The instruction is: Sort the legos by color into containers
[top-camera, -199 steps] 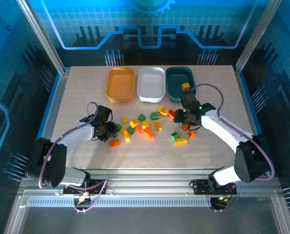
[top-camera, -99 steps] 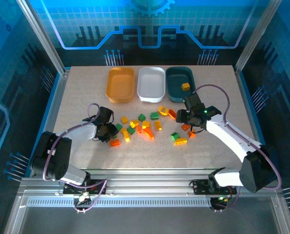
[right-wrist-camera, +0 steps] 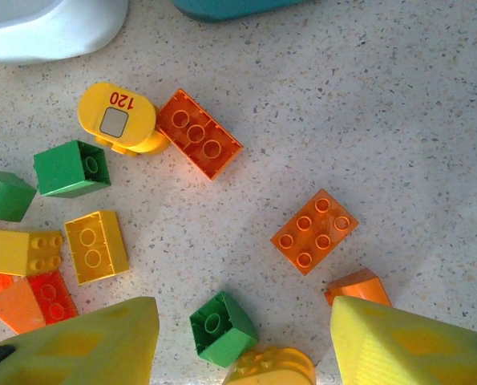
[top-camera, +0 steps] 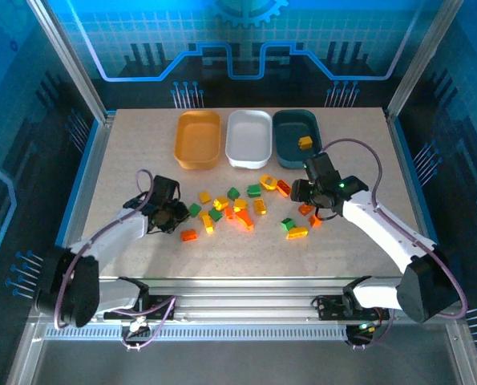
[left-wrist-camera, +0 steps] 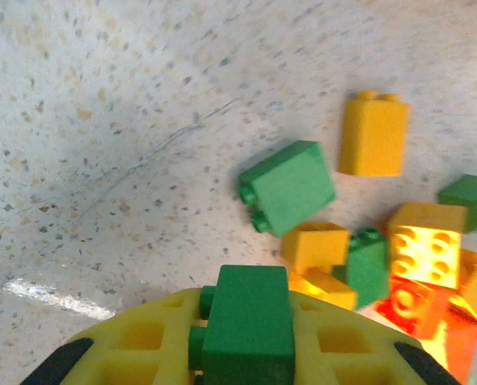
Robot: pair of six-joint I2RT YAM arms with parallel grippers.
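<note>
- Seen from overhead, three trays line the 12 o'clock edge of the worktop (top-camera: pixel 134 152): the orange-yellow tray (top-camera: pixel 198 138), the white tray (top-camera: pixel 248 135) and the dark teal tray (top-camera: pixel 290 128). The teal one holds a single yellow brick (top-camera: pixel 305 143).
- The loose legos (top-camera: pixel 238 207) lie scattered across mid-worktop between the two arms. Where they crowd, single pieces are hard to tell apart.
- The left jaws, at 9 o'clock of the scatter, are closed on a green brick (left-wrist-camera: pixel 248 321). In the left wrist view the bottom edge cuts off the yellow fingers (left-wrist-camera: pixel 142 349) and the brick's near end.
- Beyond it a second green brick (left-wrist-camera: pixel 288 186) lies tilted on the worktop, with a tall yellow brick (left-wrist-camera: pixel 373 134) at its 1 o'clock. The cluster at 4 o'clock runs out of frame.
- The right jaws, at 3 o'clock of the scatter, stand open and grip nothing. The right wrist view looks between them at a green cube (right-wrist-camera: pixel 220 327) and a half-cropped yellow piece (right-wrist-camera: pixel 270 370) on the worktop.
- A yellow disc marked "120" (right-wrist-camera: pixel 118 119) touches an orange brick (right-wrist-camera: pixel 200 144).
- Only cropped tray corners show at 12 o'clock in that view.
</note>
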